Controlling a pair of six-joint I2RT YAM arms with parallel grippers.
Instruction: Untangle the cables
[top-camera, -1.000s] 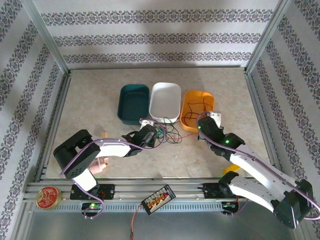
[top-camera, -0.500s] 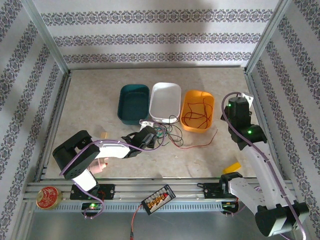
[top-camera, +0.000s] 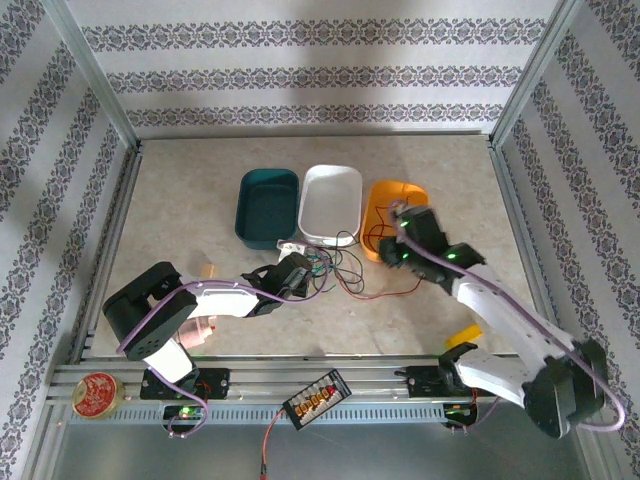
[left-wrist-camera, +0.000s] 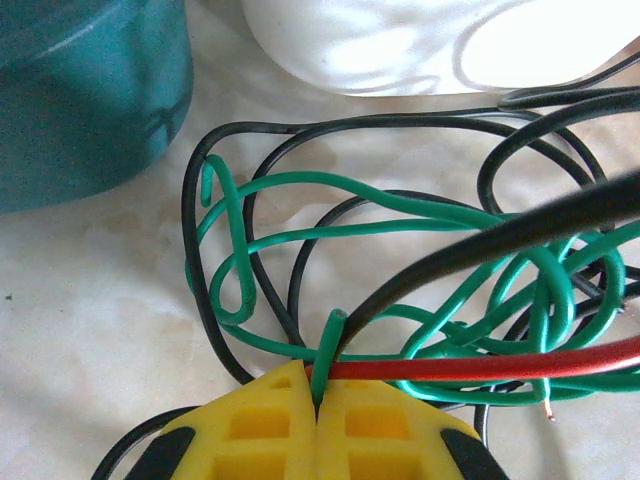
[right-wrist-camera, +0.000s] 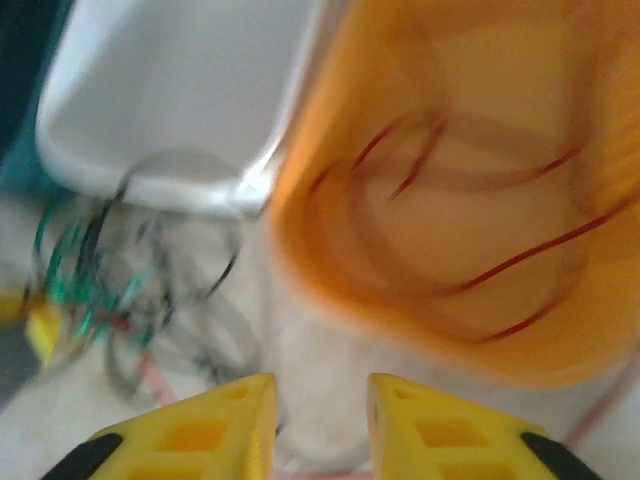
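A second ago the right tool (right-wrist-camera: 320, 405) sat at the near rim of the orange bin (top-camera: 418, 192). Half a second ago its arm had swung well out toward 3 o'clock, leaving a red strand trailing across the table (top-camera: 200, 200). Now it is back over the bin's 7 o'clock corner, with its fingers standing apart and nothing visible between them. I read that as a red length pulled clear and let go, with the tool returning for another pick. The left tool (left-wrist-camera: 316, 392) has not moved: its fingers are pressed together on the cables (top-camera: 338, 268), with a green cable (left-wrist-camera: 400, 205) loop and a red cable (left-wrist-camera: 480, 367) running into the seam between them. That pins the knot in place, just at 6 o'clock of the white bin (top-camera: 331, 167), with the teal bin (top-camera: 268, 172) off at 10 o'clock. Black and green loops remain interlaced there, so most of the sorting looks undone. The right wrist view is badly smeared, so red curves inside the orange bin can be made out but not counted. From above, the right arm covers the bin's near corner. Whether the black cable (left-wrist-camera: 520, 235) crossing close to the left wrist camera is also caught in the pinch cannot be told.
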